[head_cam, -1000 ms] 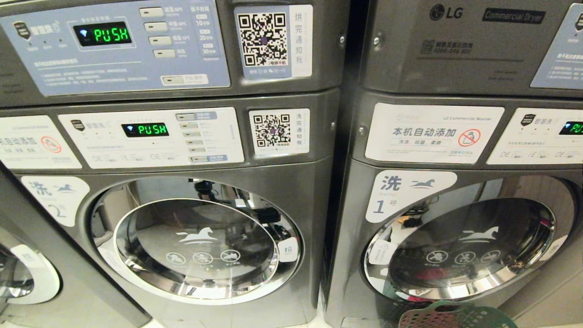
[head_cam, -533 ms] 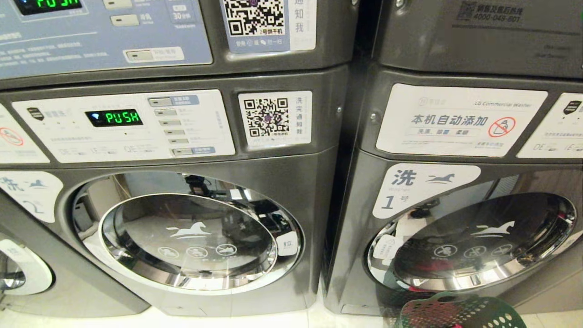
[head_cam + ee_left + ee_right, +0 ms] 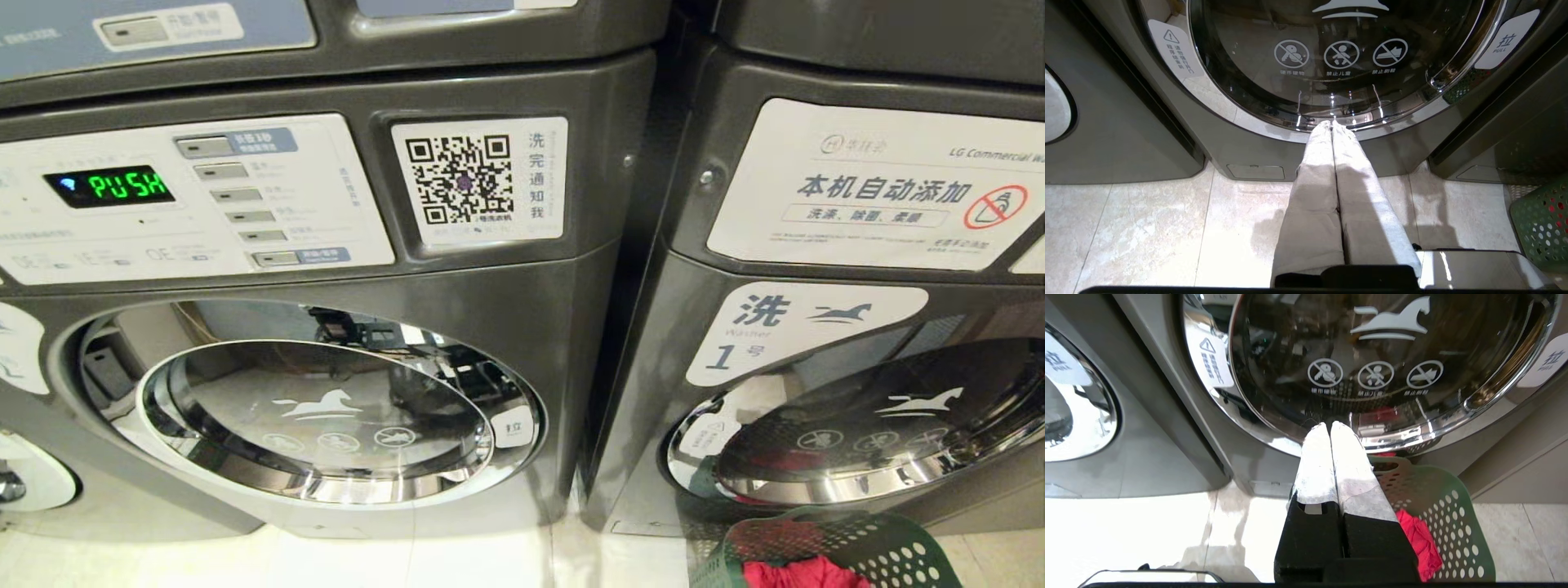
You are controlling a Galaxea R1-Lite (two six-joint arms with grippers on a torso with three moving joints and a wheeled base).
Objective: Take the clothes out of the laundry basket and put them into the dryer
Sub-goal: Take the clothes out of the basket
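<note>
Dark grey metal fills the head view: two stacked LG machines side by side, w/ a narrow dark gap between them. The left machine (image 3: 522,327) has a control panel (image 3: 188,200) whose green display (image 3: 110,186) reads "PUSH", a QR sticker (image 3: 478,180) beside it, and a chrome-rimmed round glass door (image 3: 326,416), shut, w/ a white horse logo and three prohibition icons. The right machine (image 3: 653,392) carries a white label (image 3: 804,327) marked "1"; its door (image 3: 865,433) is also shut. The left machine is marked "2"; only a sliver of a label shows at the left edge.

The laundry basket (image 3: 890,547), dark green w/ round holes, sits on pale floor tiles (image 3: 457,555) just in front of the "1" machine, a red garment (image 3: 804,573) inside.

Neither arm shows in the head view. Left gripper (image 3: 1332,124) hangs low before the left door, fingers pressed together, holding nothing. Right gripper (image 3: 1329,426) hangs above the basket's rim (image 3: 1412,469) before the right door, fingers likewise together, empty.
</note>
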